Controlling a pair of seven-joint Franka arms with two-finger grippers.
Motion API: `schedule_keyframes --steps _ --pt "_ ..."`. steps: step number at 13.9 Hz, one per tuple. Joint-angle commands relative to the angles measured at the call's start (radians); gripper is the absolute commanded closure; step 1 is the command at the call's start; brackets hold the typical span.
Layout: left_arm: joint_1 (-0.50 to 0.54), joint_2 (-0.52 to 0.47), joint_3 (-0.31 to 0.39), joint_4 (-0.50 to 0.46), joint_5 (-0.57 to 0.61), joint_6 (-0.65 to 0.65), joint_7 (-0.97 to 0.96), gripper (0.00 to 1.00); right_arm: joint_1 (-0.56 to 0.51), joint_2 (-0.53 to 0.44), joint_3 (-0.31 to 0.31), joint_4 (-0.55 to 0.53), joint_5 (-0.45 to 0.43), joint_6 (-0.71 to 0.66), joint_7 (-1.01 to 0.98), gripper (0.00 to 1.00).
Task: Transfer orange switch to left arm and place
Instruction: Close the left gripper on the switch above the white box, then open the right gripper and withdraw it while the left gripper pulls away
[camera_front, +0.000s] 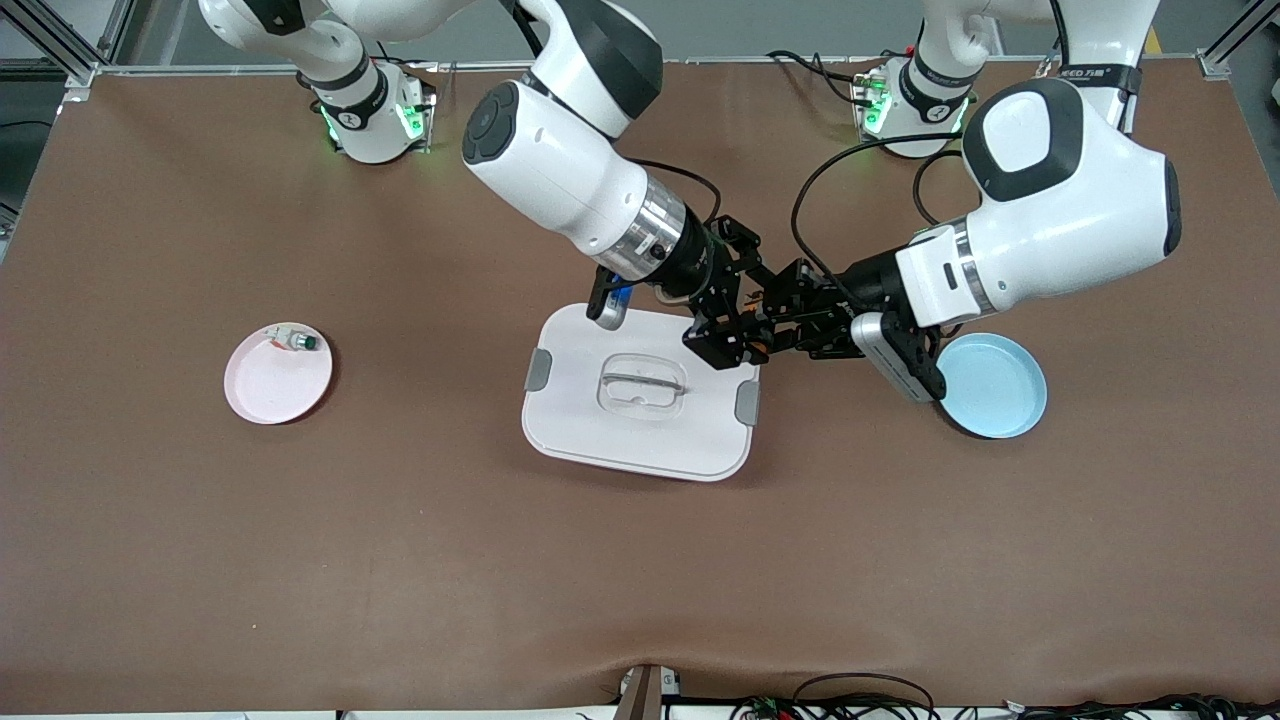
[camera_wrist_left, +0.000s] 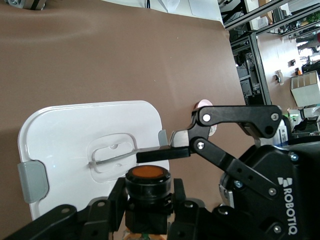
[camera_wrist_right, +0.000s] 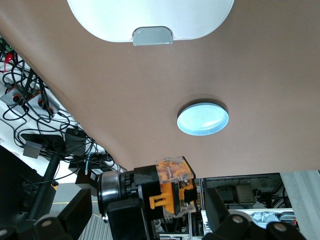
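The two grippers meet in the air over the box (camera_front: 640, 390), at its corner toward the left arm's end of the bench (camera_front: 400, 560). This is the hand-over, and the switch (camera_wrist_left: 146, 184) sits right between them.

The left gripper (camera_front: 800, 322) has its jaws narrow and clamped on the switch: in the left wrist view the black barrel is squeezed between the fingers (camera_wrist_left: 120, 197), orange cap facing up at the camera. The right gripper (camera_front: 735, 325) has its jaws wide; in that same view one of its fingers crosses just above the cap, not pressing on it as far as I can tell. In the right wrist view the switch's black barrel and orange-marked end lie between the spread jaws, with no clear contact on either side.

So the switch looks to have passed to the left arm, and the right arm seems free to draw off.

The relation that matters: the blue plate (camera_front: 992, 385) lies on the bench toward the left arm's end, just beside the box, and the left arm is plainly the nearer one. The switch's long axis runs roughly across the line joining the two grippers, so the right jaws should pull back along that line without knocking the part.

The pink plate (camera_front: 277, 374) toward the right arm's end carries only the green-capped switch (camera_front: 296, 342)
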Motion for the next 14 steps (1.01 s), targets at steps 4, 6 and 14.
schedule_keyframes --steps 4,6,14 --pt "0.018 -0.011 0.003 0.002 0.014 -0.049 0.016 1.0 -0.015 0.02 -0.004 0.037 -0.001 -0.064 -0.062 0.0" --pt "0.033 -0.02 0.005 0.002 0.017 -0.08 0.013 1.0 -0.032 0.018 -0.004 0.037 -0.002 -0.123 -0.097 0.0" --pt "0.137 -0.112 0.012 0.016 0.209 -0.215 0.012 0.97 -0.124 0.001 -0.006 0.037 -0.048 -0.47 -0.344 0.0"
